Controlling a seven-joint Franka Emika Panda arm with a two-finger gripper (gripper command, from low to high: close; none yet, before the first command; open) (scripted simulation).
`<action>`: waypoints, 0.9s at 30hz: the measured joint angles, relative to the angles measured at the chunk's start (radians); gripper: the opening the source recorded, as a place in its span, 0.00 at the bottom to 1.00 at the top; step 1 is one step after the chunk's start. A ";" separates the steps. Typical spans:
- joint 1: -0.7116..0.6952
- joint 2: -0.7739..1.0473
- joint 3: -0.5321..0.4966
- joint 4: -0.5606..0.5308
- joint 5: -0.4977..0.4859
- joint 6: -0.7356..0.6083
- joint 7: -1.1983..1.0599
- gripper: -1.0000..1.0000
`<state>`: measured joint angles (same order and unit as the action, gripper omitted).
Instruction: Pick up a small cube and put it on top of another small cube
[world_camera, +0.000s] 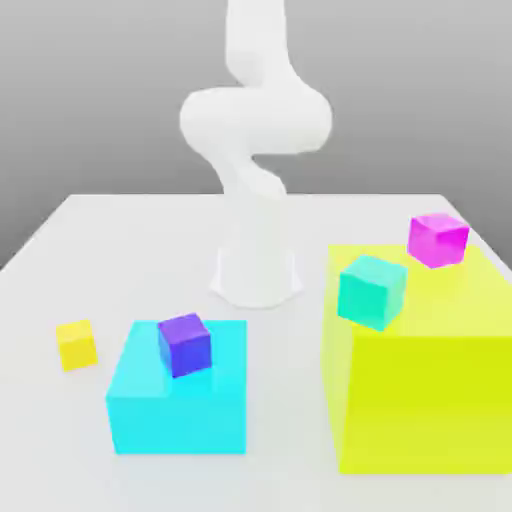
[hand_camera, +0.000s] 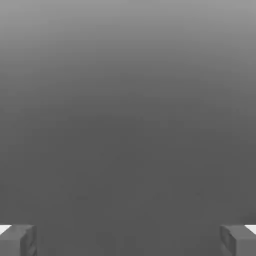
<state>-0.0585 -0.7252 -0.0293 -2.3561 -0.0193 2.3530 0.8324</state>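
Observation:
Four small cubes show in the exterior view. A yellow cube (world_camera: 77, 344) lies on the white table at the exterior view's left. On top of a large cyan block (world_camera: 180, 400) rests a purple cube (world_camera: 185, 344). A teal cube (world_camera: 372, 290) and a magenta cube (world_camera: 437, 239) sit apart on a large yellow block (world_camera: 425, 390). In the hand view my gripper (hand_camera: 128, 242) is open, its grey fingertips (hand_camera: 17, 240) far apart with nothing between them and plain grey background ahead.
The white arm (world_camera: 255, 130) rises from its base (world_camera: 256, 270) at the back middle of the table (world_camera: 120, 240) and leaves the picture upward. The cyan block stands front left, the taller yellow block front right, with a gap of table between them.

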 joint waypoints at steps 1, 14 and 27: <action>-0.028 0.037 -0.015 -0.026 -0.009 0.026 0.015 0.50; -0.364 0.509 -0.261 -0.353 -0.071 0.351 0.175 0.50; -0.705 0.980 -0.078 -0.444 0.302 0.697 -0.049 0.00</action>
<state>-0.7640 0.2551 -0.1068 -2.7997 0.2824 3.0503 0.7838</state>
